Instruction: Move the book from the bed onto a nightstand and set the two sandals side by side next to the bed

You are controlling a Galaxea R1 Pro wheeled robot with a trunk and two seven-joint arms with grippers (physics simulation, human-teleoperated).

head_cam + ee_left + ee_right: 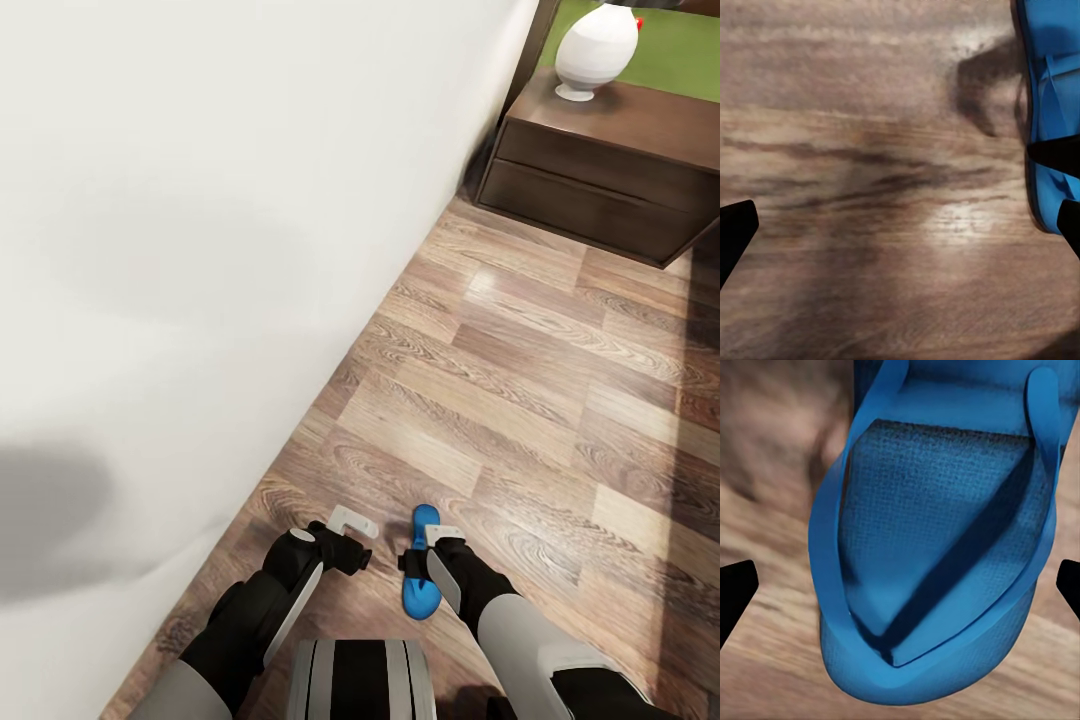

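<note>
While the head view takes in the bed (180, 280), the nightstand (610, 170) and a white vase (595, 50) on it, the right wrist view gives the sandal (937, 547) close up, straps plain. It lies on the floor (540, 380) under the open right gripper (425, 560), beside the open left gripper (350, 545).

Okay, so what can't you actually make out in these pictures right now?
- Sandal, head view: its right side is covered by the right hand, so contact cannot be judged.
- Sandal, left wrist view: cut off by the frame edge.
- Sandal, right wrist view: the heel end runs out of frame.
- Nightstand, head view: cropped at the edge; the white object on it is cut off at the top.
</note>
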